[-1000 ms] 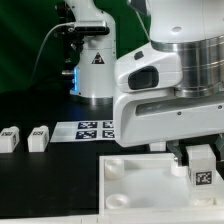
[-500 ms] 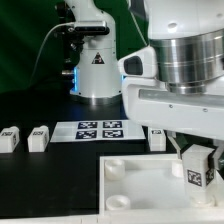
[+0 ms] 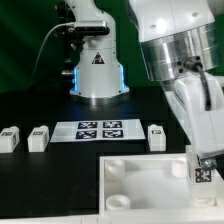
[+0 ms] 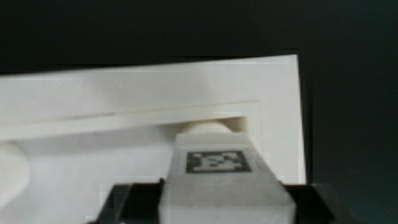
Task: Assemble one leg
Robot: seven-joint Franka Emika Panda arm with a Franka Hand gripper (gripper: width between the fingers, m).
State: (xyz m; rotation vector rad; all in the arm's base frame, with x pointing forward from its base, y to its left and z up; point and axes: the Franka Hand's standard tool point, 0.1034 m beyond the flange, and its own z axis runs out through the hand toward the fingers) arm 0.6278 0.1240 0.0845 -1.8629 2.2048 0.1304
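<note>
My gripper (image 3: 203, 172) is shut on a white leg (image 3: 202, 173) with a black-and-white tag and holds it upright over the corner of the large white plate (image 3: 135, 177) at the exterior view's right. In the wrist view the leg (image 4: 217, 165) sits between my black fingers (image 4: 135, 205), its tip at a round corner socket (image 4: 208, 128) of the plate (image 4: 125, 100). Three more legs lie on the table: two at the exterior view's left (image 3: 9, 139) (image 3: 38, 138) and one right of the marker board (image 3: 156, 136).
The marker board (image 3: 99, 129) lies flat behind the plate. The robot's base (image 3: 97, 70) stands at the back. The black table surrounds the plate.
My wrist has turned and swung to the right, uncovering the marker board's right end and the leg right of it. The held leg has stayed over the plate's corner at the exterior view's right.
</note>
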